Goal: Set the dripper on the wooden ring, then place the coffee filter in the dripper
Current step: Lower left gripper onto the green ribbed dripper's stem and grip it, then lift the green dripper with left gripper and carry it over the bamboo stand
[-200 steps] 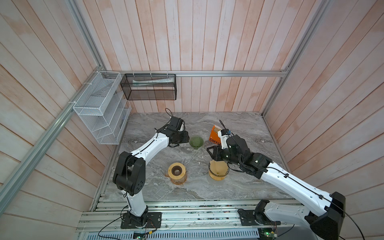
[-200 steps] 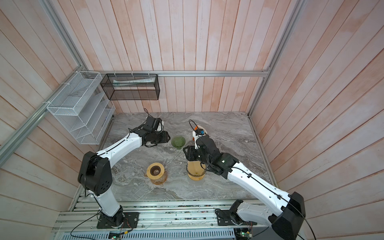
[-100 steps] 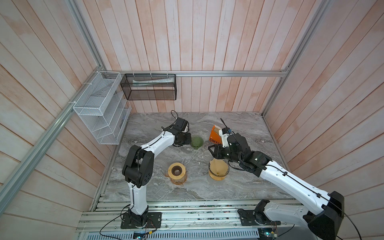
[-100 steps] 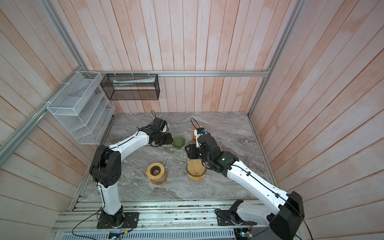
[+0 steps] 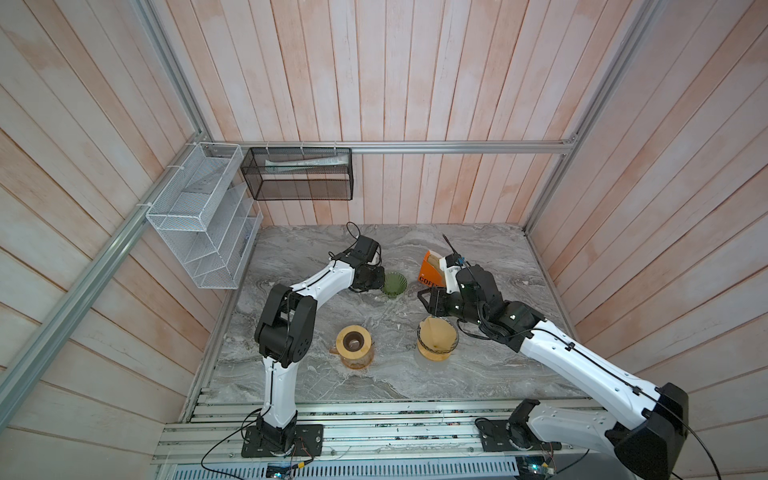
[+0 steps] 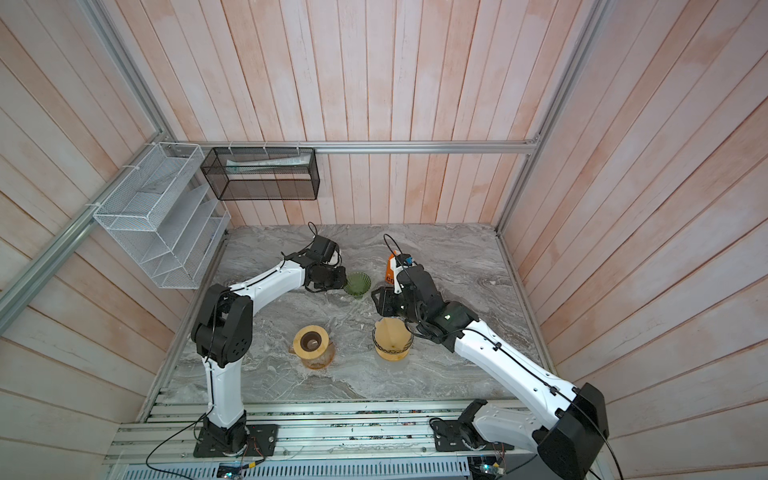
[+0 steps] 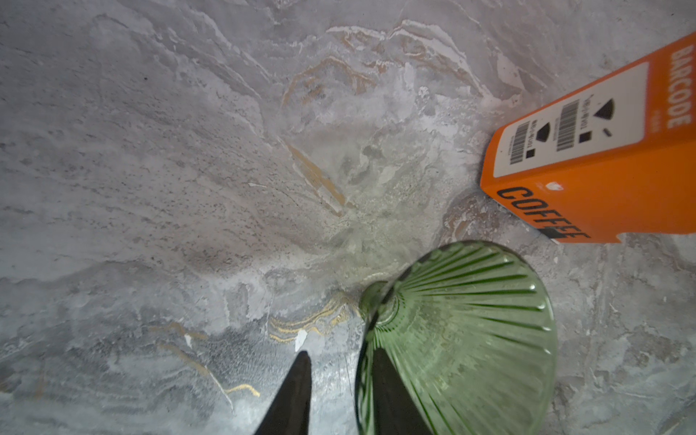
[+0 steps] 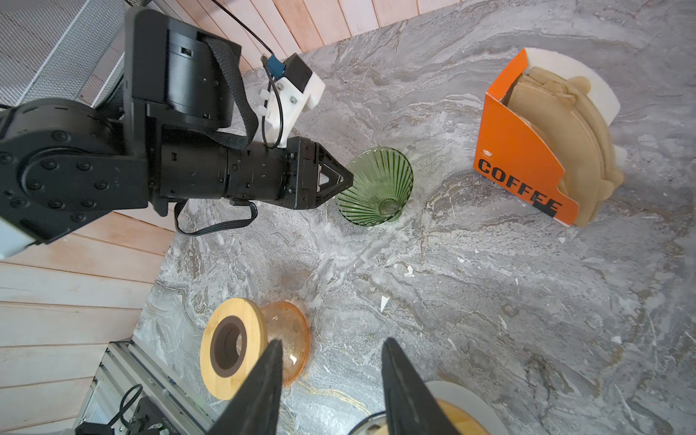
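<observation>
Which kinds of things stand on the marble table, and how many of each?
Drippers: 2 (green glass dripper, filter-lined dripper)
Amber glass carafe: 1
Orange filter box: 1
Total: 4

Bare marble table (image 5: 498, 245) lies open along the back, right side and front edge, but the middle is crowded: the left arm (image 5: 328, 278) reaches to a green dripper (image 5: 394, 284), an orange filter box (image 5: 428, 272) stands near it, and a wood-collared carafe (image 5: 354, 349) and filter-lined dripper (image 5: 437, 341) sit apart nearer the front.
</observation>
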Controlling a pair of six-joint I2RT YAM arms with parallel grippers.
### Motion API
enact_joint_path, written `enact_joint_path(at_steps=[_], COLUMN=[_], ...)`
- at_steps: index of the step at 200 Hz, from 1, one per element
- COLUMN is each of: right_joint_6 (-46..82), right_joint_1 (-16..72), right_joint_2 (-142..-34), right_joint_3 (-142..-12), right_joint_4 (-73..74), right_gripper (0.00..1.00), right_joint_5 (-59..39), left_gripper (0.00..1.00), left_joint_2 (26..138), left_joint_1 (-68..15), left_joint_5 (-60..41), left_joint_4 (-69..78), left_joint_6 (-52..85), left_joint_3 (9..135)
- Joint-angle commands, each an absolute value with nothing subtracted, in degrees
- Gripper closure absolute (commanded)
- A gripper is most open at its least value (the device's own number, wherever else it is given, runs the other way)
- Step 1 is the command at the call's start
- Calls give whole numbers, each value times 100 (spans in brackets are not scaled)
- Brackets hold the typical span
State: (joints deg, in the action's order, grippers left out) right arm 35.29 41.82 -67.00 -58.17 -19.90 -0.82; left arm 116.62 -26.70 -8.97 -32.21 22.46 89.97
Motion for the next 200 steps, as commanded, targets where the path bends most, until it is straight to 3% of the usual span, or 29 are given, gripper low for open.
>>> enact_joint_path(at_steps=[1, 93, 145, 200], right_joint_6=[3437, 3454, 3463, 3463], right_joint_1=[4122, 4043, 4034, 4034], right_joint_2=[-6757, -6786, -6768, -6697], right_joint_3=[-5849, -5826, -5835, -5825], right_joint_4=[-1942, -1934, -1975, -1943], right_gripper=[56, 55, 55, 55], right_joint_5=[-158, -176, -174, -241], left_gripper=[71, 100, 100, 100], left_joint_2=[11821, 11937, 11702, 10582], left_joint_1=[-2696, -2696, -2689, -2571], left_joint_5=[-968, -1078, -1282, -1425], left_joint_4=[-3259, -3243, -3194, -3310], left_joint_6=[2171, 2133, 2172, 2350], left_joint_3=[9171, 9306, 9194, 8788])
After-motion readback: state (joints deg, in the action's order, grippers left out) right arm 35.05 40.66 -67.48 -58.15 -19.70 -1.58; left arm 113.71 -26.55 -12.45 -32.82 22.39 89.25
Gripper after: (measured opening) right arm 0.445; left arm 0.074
